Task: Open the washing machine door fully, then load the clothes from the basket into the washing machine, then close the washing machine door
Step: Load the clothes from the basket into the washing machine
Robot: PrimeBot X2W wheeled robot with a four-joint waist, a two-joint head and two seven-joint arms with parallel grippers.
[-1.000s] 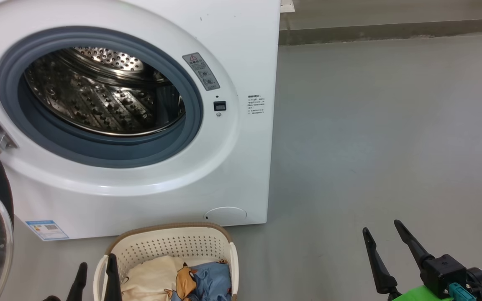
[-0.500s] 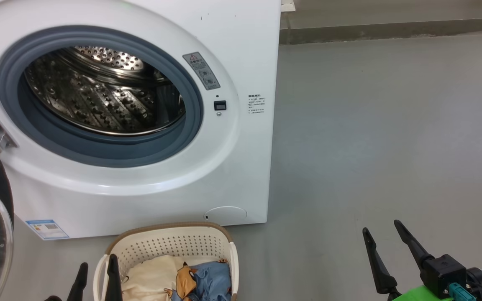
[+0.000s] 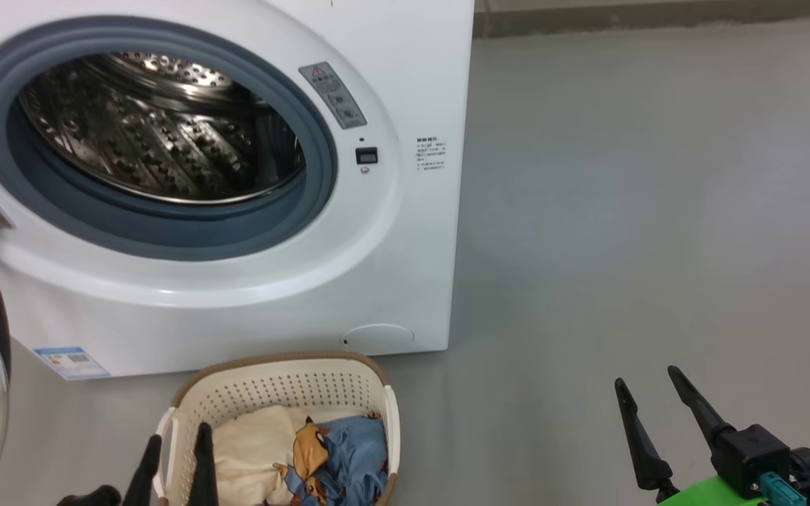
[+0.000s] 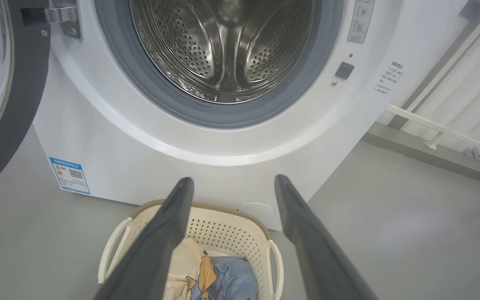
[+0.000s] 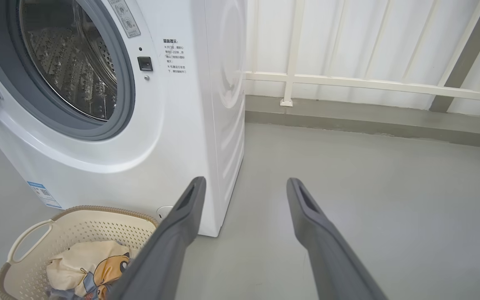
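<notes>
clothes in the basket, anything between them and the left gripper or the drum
Nothing visible: the open left gripper hangs over the basket, clothes uncovered, washing machine door swung aside, drum mouth unobstructed.

White washing machine with a grey-blue gasket, shiny perforated steel drum, little blue label sticker. Glossy black washing machine door. Cream basket dotted with holes, brown woven-look rim. Clothes: one cream, one light blue with orange-brown animal print. Plain grey floor, lol.
</notes>
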